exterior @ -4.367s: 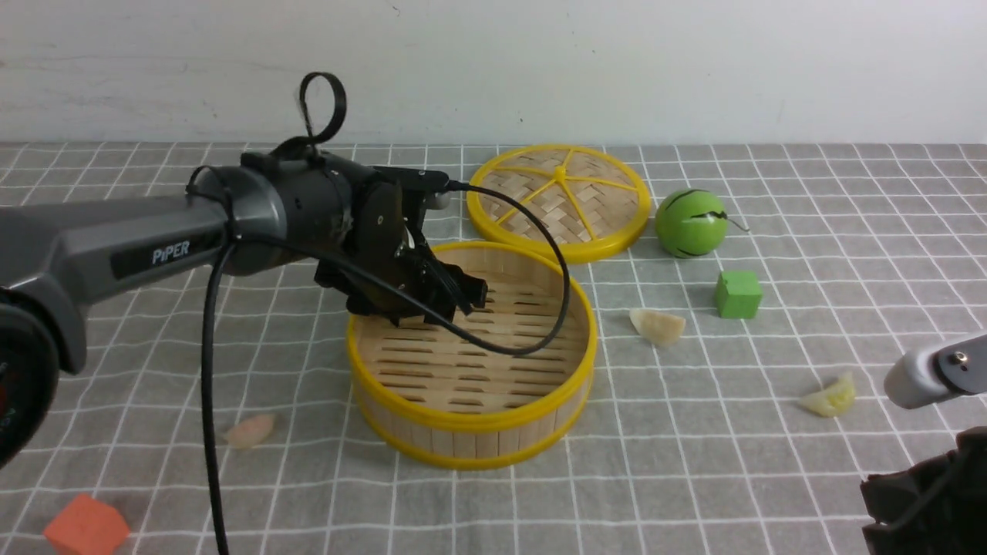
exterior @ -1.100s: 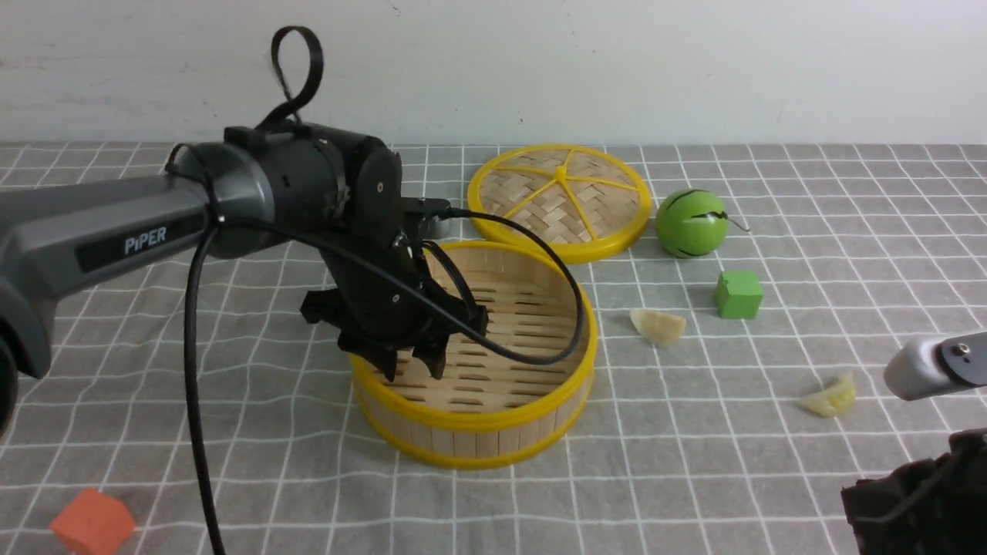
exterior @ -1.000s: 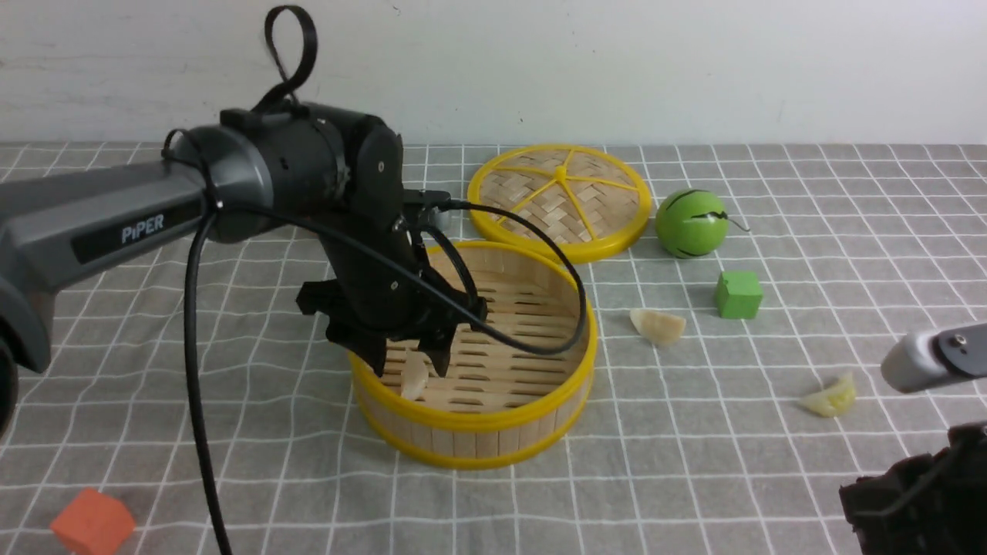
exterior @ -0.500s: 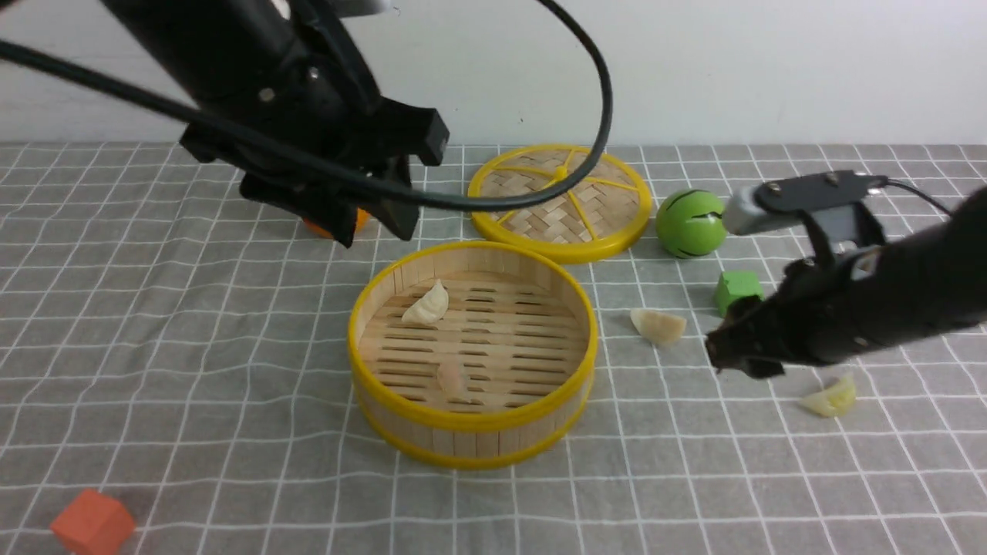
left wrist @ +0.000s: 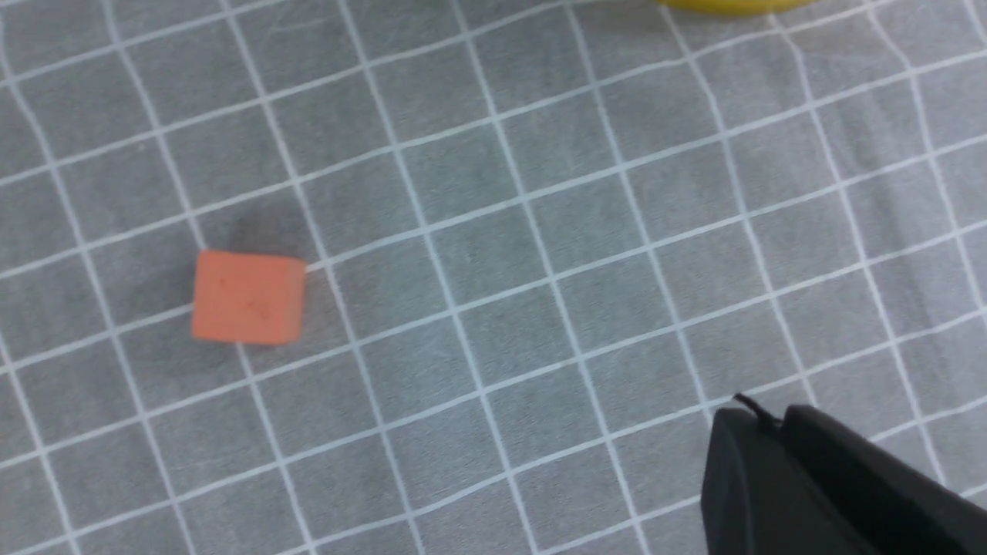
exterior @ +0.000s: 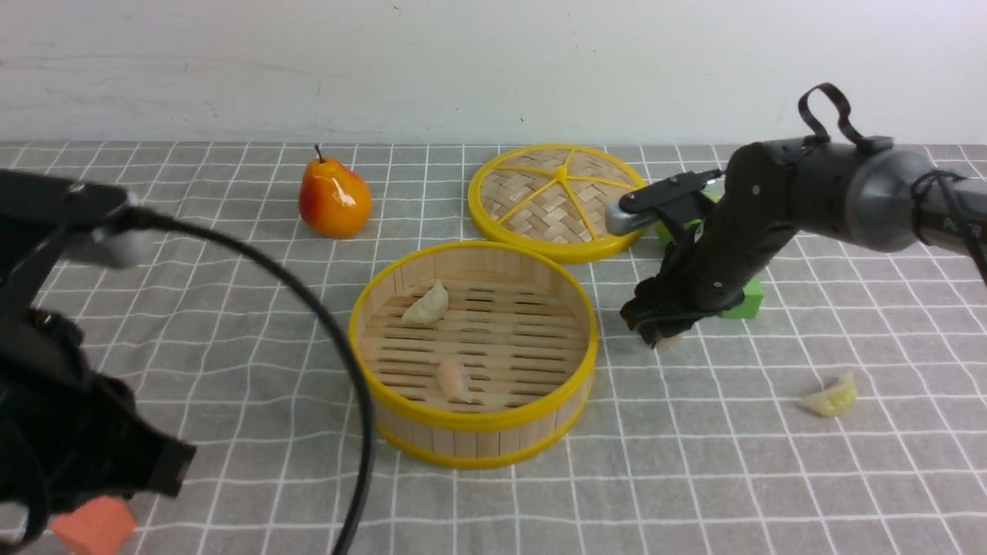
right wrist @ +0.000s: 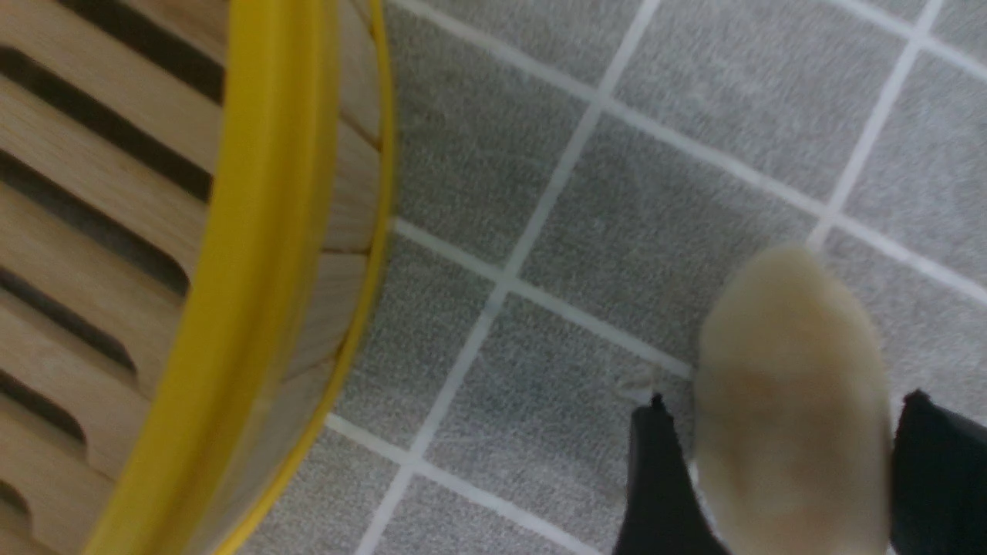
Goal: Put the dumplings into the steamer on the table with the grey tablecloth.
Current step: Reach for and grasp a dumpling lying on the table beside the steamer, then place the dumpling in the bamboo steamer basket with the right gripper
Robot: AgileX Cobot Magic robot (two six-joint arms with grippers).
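The steamer (exterior: 472, 422) stands mid-table on the grey tablecloth (exterior: 231, 308). Two dumplings lie inside it, a whitish one (exterior: 426, 304) and a pinkish one (exterior: 453, 380). Just right of the steamer my right gripper (exterior: 655, 331) is down at the cloth, open, its fingers either side of a cream dumpling (right wrist: 786, 331) that lies there. The steamer's wall (right wrist: 254, 231) is close by in the right wrist view. A yellow-green dumpling (exterior: 831, 398) lies further right. My left gripper (left wrist: 763, 416) is shut and empty, above bare cloth at the near left.
The steamer's flat lid (exterior: 559, 200) lies behind it, with a pear (exterior: 333, 202) to its left. A green cube (exterior: 746, 299) and a green ball (exterior: 665, 231) are partly hidden behind my right arm. An orange cube (exterior: 92, 526) sits at the near left corner.
My left arm let the pinkish dumpling fall into the steamer, rose and pulled back to the near left, its gripper shutting. My right arm came in from the right and lowered over the cream dumpling.
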